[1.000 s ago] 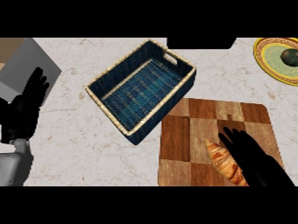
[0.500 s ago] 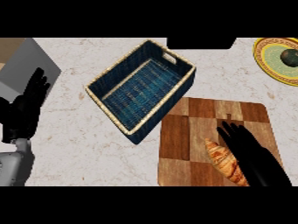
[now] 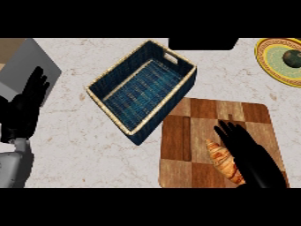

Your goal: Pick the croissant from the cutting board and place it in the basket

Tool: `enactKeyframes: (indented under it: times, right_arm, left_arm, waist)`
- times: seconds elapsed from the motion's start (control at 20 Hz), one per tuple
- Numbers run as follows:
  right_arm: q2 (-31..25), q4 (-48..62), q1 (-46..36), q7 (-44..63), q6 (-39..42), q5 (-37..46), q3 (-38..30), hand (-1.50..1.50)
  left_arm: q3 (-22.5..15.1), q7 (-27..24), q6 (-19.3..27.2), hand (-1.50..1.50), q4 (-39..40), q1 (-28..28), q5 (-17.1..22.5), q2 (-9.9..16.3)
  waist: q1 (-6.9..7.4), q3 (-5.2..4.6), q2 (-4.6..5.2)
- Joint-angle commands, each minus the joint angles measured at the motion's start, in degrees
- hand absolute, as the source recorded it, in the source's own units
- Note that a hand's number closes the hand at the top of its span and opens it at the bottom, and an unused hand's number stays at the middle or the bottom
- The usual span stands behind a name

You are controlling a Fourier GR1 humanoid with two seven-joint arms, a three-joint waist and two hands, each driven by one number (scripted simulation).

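While the croissant lies on the cutting board, the right hand rests beside it, fingers straight, holding nothing.

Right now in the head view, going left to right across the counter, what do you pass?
Left hand, resting open at the left edge → blue basket → cutting board → croissant → right hand beside it → plate at the far right.
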Motion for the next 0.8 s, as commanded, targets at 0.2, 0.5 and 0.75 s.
enactKeyframes:
  times: [0.2, 0.5, 0.75]
  right_arm:
    - [1.2, 9.9, -2.2, -3.7, -0.4, 2.5, -0.2, -1.50]
    - [-0.7, 14.5, -4.8, -8.1, 0.4, 4.0, 0.3, 1.50]
    - [-0.3, 13.5, -2.4, -9.7, -0.3, 3.3, 0.2, 1.50]
  left_arm:
    - [0.9, -2.2, -0.6, 0.00, 2.9, -0.4, -0.7, -0.7]
    - [-1.1, -3.8, 1.2, 0.00, 2.3, 0.2, -2.7, -3.3]
    - [1.6, -1.5, -2.5, 0.00, 1.1, 0.4, 0.1, 0.2]
  waist:
    - [0.13, 0.34, 0.25]
    - [0.17, 0.35, 0.34]
    - [0.05, 0.34, 0.27]
